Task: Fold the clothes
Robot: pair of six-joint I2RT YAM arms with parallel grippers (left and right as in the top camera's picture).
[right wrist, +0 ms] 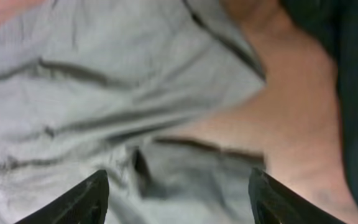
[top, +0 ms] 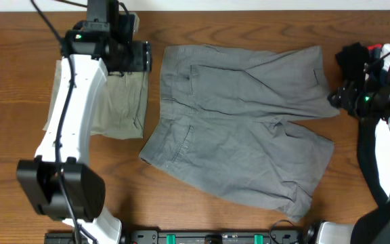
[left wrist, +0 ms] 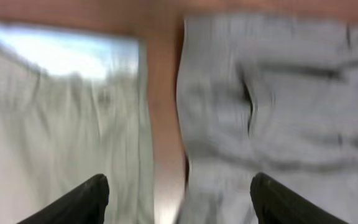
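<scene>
grey shorts (top: 239,122) spread flat, both grippers wide, empty
wrinkled cloth under right gripper (right wrist: 179,193); under left gripper (left wrist: 179,199) a bare wood table (left wrist: 163,93) strip between grey edge and folded khaki shorts (top: 120,102).

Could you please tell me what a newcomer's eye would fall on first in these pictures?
The wide grey shorts catch the eye first, spread open and creased across the middle of the wooden table. Next come the khaki shorts, a smaller pile just to their left, partly hidden under the white left arm.
</scene>
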